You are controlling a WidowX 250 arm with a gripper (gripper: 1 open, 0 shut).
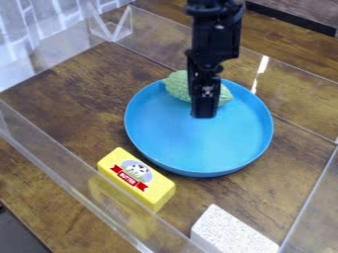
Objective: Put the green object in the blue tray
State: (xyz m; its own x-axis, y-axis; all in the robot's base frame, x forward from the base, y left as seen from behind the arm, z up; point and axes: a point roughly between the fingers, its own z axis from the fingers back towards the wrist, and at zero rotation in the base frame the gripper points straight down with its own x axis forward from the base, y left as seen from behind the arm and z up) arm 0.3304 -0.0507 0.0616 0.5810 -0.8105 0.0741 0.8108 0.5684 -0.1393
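Note:
The green object [180,85], a pale green bumpy lump, lies at the far edge of the blue tray [199,148]; whether it rests inside the rim or on it I cannot tell. My black gripper [203,107] points straight down right in front of the lump and covers its middle. Green shows on both sides of the fingers. The jaws read as open, and nothing hangs from them. The fingertips are low over the tray's far part.
A yellow box with a red-and-white label [134,176] lies on the wooden table near the tray's front left. A white speckled block [238,232] sits at the front right. Clear plastic walls [53,148] fence the table on the left and front.

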